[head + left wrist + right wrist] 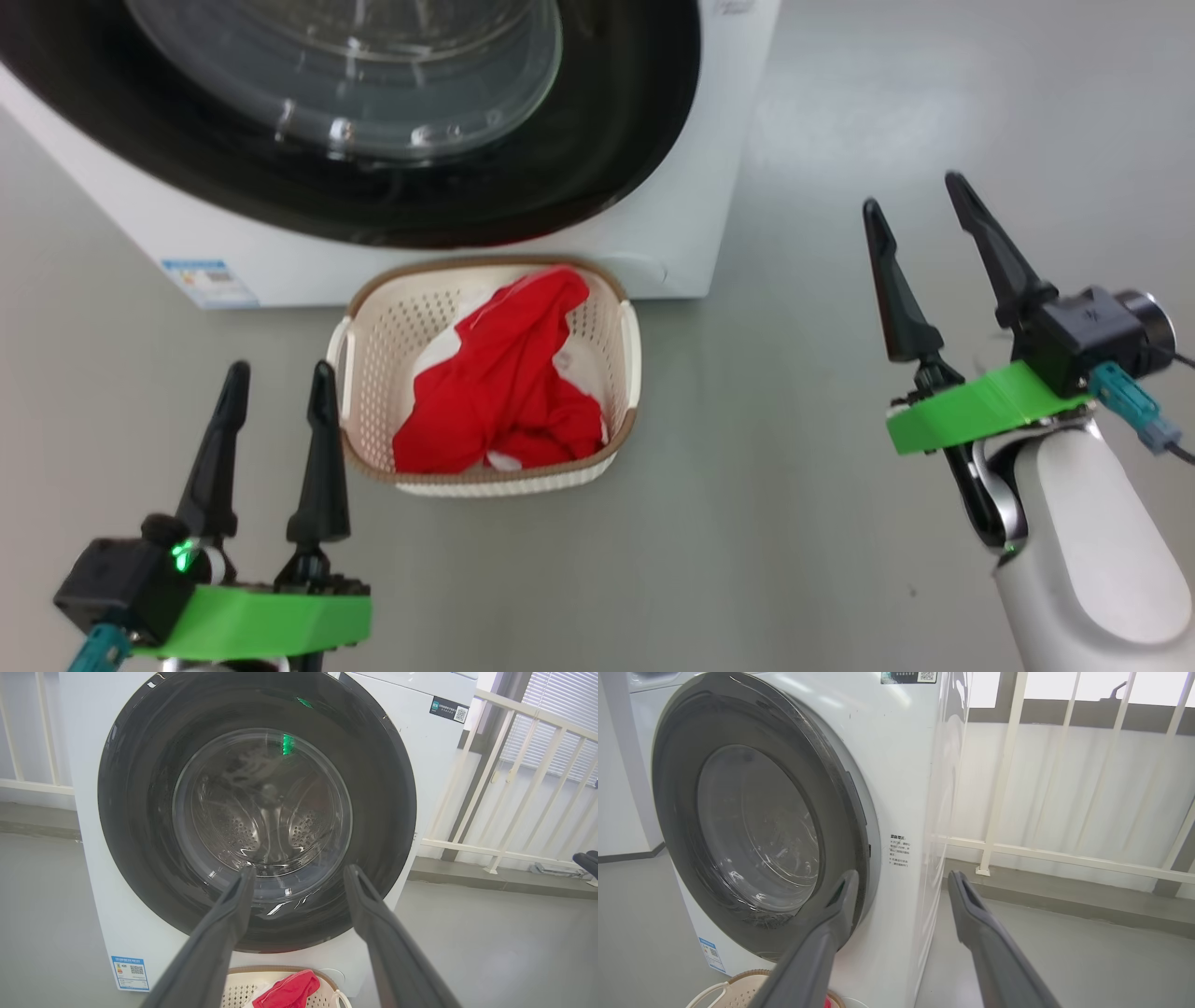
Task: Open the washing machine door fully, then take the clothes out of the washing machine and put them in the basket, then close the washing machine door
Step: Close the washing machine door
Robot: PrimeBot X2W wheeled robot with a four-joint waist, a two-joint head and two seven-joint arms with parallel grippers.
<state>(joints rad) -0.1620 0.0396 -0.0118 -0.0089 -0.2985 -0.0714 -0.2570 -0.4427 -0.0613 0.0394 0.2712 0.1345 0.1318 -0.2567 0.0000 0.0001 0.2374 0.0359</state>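
Note:
The washing machine (691, 187) (430, 756) (901, 765) stands white before me, its door (597, 140) (140, 812) (672, 812) shut flat against the front, black rim around clear glass. Through the glass the steel drum (261, 826) shows. The cream basket (411, 308) (238, 989) (738, 984) sits on the floor against the machine's foot, holding red and white clothes (509, 383) (289, 989). My left gripper (277, 373) (299, 872) is open at the basket's left. My right gripper (912, 191) (901, 877) is open, off to the right of the machine.
Grey floor (840, 373) spreads around the basket. A white railing (514, 788) (1017, 788) runs behind and beside the machine. A blue label (207, 280) (130, 970) sits on the machine's lower left corner.

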